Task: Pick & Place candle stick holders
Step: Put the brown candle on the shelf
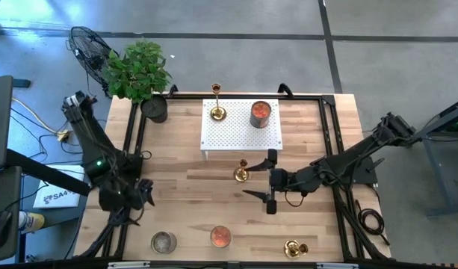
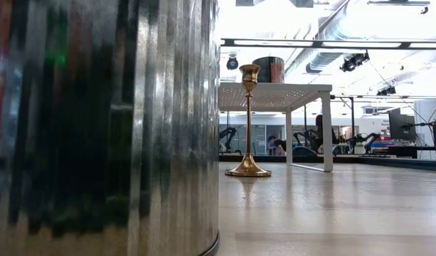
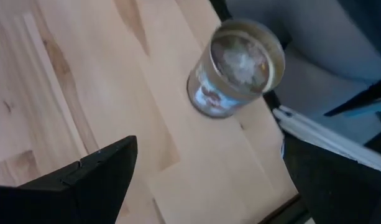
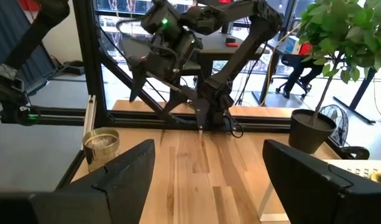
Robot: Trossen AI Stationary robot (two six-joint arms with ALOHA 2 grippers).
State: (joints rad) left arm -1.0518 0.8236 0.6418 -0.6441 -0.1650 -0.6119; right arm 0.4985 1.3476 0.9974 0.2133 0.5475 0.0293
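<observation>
Legible text: partial "SA4…" in dark letters | Carrier: white sheet [image 1: 55, 196] lying off the table at 9 o'clock, beside the left arm's base | Remainder of wording: hidden | Jar [image 3: 235, 68] label: printing blurred, unreadable | Other markings: none legible

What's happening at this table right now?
Neither arm holds anything. The right gripper hovers open beside a candlestick standing on the wood just in front of the white perforated stand. Another candlestick stands on that stand next to a red candle jar, and a third sits at the near edge. The left gripper is moving, open, at the left.
</observation>
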